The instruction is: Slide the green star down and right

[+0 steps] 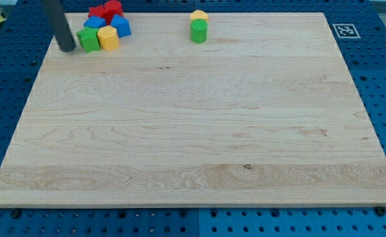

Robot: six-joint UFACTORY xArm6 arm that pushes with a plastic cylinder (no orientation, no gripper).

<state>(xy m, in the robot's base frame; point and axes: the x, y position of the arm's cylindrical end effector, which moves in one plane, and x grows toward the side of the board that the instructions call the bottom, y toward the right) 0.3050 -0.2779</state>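
Note:
A green star-like block (87, 39) sits near the board's top left corner, at the left end of a tight cluster. My tip (68, 49) is just to its left, close to it or touching it. Beside the green block lies a yellow block (108, 37). Behind them are two blue blocks (121, 26) (94, 22) and two red blocks (113, 8) (98, 12). The rod (58, 22) rises from the tip toward the view's top.
A green cylinder (198, 31) with a yellow block (199, 16) right behind it stands at the top middle of the wooden board (199, 131). A printed marker (344, 30) is at the top right corner. Blue pegboard surrounds the board.

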